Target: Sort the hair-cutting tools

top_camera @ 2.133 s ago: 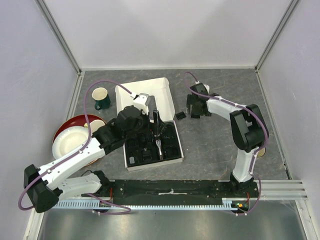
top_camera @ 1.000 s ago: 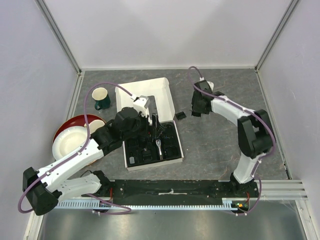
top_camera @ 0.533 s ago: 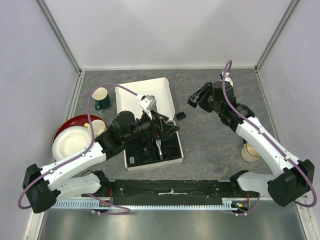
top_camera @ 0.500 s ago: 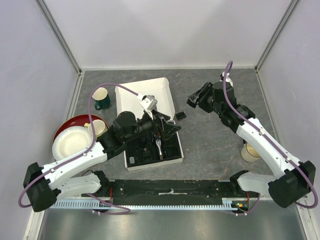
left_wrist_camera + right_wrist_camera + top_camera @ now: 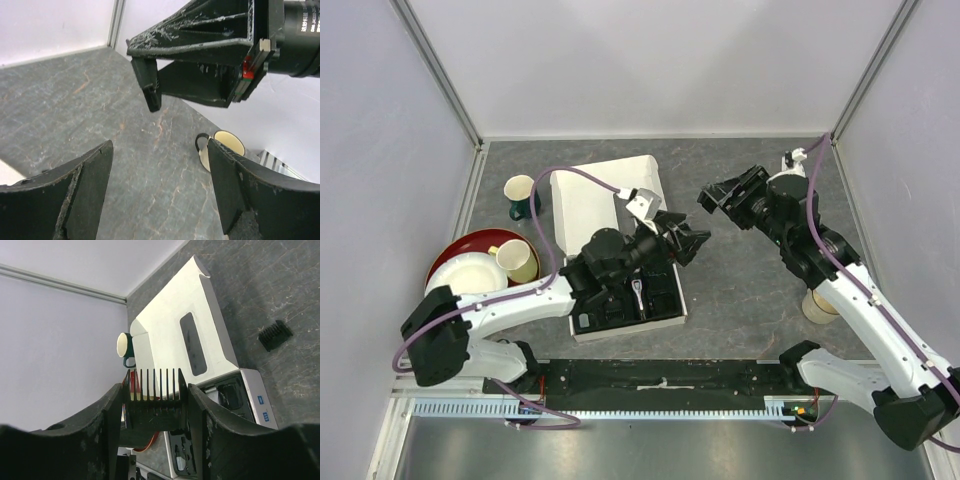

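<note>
— Surface and room?
— Grey veined desk (image 5: 760, 290), pale lilac walls, metal posts in the far corners.
— Open room?
— Most on the right half, between the white box (image 5: 620, 333) and a cream mug (image 5: 817, 304) near the right edge. Crowded on the left: green mug (image 5: 521, 192) and red bowl (image 5: 460, 243) close to the left wall.
— Pincers?
— Left pincer (image 5: 160, 150) spread wide, nothing between, raised off the desk just right of the box. Right pincer (image 5: 154, 407) clamped on a comb guard (image 5: 152, 385), teeth outward, up in the air facing the left one.
— Other tools?
— Clipper (image 5: 636, 290) lying in the box's black tray (image 5: 665, 290).
— Anything given by one view only?
— From the right wrist: a second comb guard (image 5: 276, 335) loose on the desk near the box lid (image 5: 170, 330); not made out from above. From the left wrist: bare grey stone below the spread fingers.
</note>
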{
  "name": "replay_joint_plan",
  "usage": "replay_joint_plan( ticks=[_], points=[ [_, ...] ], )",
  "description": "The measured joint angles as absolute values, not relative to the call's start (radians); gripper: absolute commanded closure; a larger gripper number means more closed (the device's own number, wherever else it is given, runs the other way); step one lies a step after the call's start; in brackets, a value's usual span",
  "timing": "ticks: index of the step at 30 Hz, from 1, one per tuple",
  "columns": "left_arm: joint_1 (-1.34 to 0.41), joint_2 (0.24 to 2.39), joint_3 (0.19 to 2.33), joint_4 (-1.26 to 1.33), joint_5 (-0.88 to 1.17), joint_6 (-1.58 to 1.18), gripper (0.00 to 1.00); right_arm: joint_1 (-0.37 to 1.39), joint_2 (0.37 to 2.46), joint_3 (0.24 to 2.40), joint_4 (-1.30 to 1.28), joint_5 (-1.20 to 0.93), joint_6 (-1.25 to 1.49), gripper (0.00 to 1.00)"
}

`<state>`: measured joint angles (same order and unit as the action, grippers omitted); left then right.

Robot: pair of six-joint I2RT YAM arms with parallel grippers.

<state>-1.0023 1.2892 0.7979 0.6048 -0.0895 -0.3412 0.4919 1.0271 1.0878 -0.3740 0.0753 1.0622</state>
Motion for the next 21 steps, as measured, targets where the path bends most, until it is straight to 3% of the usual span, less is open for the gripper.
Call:
replay_joint_plan(
  ticks=[8,15,18,21],
  points=[
    [-1.035,1.407,0.894,0.735,-0.171,-0.242,0.39,0.492,0.995,1.087,-0.375,0.067,1.093,0.6],
    [-1.036,1.457,0.975,0.765,-0.191,-0.207,0.62,0.492,0.97,1.087,-0.374,0.064,1.097,0.61],
    [-1.036,1.479,1.008,0.745,-0.199,-0.199,0.62,0.492,0.966,1.087,-0.374,0.065,1.098,0.6],
    [-1.036,1.485,1.023,0.726,-0.2,-0.2,0.54,0.491,0.962,1.085,-0.374,0.068,1.102,0.6]
  ],
)
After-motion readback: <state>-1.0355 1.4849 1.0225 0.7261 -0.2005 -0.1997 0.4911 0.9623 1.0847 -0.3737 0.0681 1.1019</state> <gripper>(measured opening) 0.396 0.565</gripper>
